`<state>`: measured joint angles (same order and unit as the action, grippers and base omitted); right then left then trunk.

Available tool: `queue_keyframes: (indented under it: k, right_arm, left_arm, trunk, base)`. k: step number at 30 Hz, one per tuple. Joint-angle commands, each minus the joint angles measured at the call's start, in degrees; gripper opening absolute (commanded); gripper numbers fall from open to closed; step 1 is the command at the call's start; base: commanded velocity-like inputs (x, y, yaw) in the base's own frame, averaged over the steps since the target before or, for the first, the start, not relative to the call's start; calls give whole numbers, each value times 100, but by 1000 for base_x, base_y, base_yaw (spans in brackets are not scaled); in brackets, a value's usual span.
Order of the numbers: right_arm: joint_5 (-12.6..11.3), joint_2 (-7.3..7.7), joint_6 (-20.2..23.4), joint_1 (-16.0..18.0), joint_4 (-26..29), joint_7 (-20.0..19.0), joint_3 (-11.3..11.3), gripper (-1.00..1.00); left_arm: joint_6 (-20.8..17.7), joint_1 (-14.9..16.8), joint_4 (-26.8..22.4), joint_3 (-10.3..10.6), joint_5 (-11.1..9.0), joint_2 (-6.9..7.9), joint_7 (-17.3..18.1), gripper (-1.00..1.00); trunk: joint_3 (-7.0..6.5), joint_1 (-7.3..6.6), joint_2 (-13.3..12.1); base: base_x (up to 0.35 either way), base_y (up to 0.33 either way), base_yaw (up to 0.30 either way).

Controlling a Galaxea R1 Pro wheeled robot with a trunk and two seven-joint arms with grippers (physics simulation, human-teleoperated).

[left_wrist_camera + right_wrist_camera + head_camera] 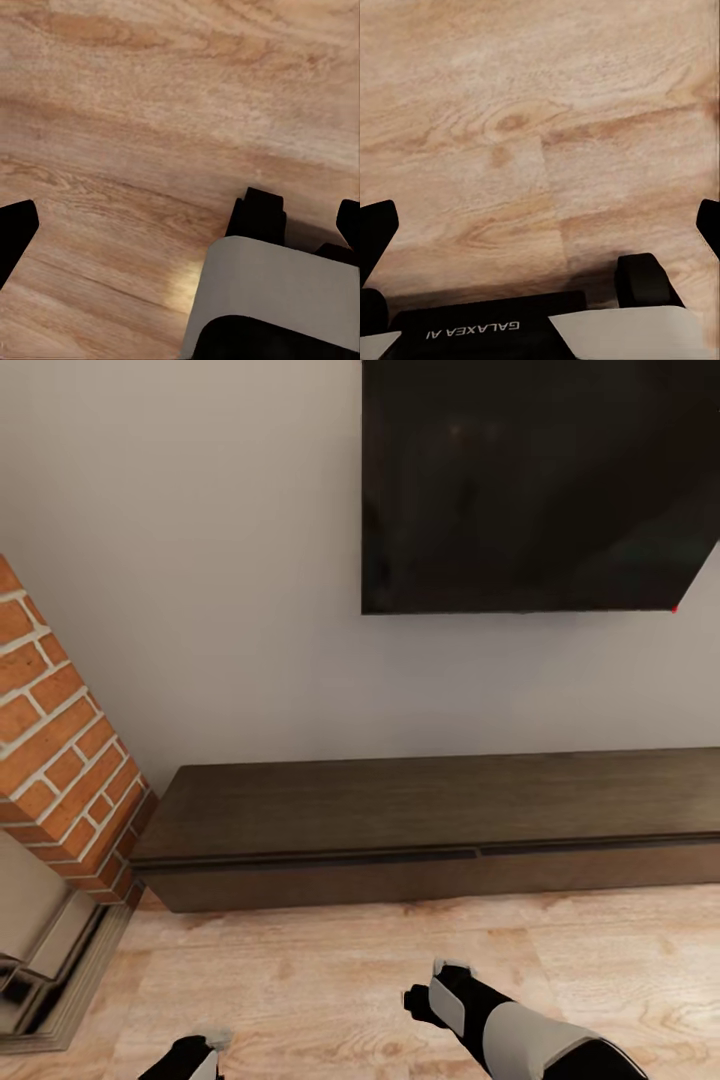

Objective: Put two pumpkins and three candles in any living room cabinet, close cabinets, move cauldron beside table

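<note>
While the robot faces the wall, the cabinet [400, 830] is seen ahead of both arms, set against the wall under a dark wall-mounted screen [530, 480] and beside a brick fireplace [60, 760] on the left. Its long axis runs across the head view from left to right, and two drawer fronts are marked by a thin dark seam along the upper edge, with a break between them slightly right of centre. Both fronts appear to be shut, though the seam is too fine for this to be said with certainty. No pumpkin, candle or cauldron is shown in these pictures.

The right gripper [425, 1000] is held low over the wooden floor [330, 980], well short of the cabinet front and roughly in line with the break between the two drawers. Its fingers are seen at the two edges of the right wrist view with bare floor between them, so it is judged to be spread wide and empty. The left gripper [195, 1055] is seen at the lower edge of the head view, farther from the cabinet. Its fingertips likewise stand far apart in the left wrist view, with nothing held.

The right arm is therefore judged nearer to the cabinet, which lies straight ahead.
</note>
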<state>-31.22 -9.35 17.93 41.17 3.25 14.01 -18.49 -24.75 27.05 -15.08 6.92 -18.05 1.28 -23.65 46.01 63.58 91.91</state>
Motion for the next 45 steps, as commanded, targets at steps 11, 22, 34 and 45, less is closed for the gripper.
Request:
queue_keyframes:
  k: [11,22,34,45]
  right_arm:
    - [-51,12,-229,-203,-125,32,-42,100]
    - [-51,9,-672,-445,-158,26,-41,100]
    - [-51,10,-1370,-763,-210,20,-41,100]
    - [-51,26,-1594,-1009,-411,14,-41,100]
  left_arm:
    - [706,-44,716,90,-58,18,-26,100]
    - [1040,-102,768,91,-65,37,-13,100]
    - [1588,-570,769,104,-70,83,-8,100]
    - [2117,-733,1300,140,-66,123,65,100]
  trunk:
    - [-194,-243,-440]
    - [-391,-484,-882]
    - [-607,-748,-1363]
    - [-804,-989,-1804]
  base:
    - [0,0,0]
    - [0,0,0]
    - [0,0,0]
    - [0,0,0]
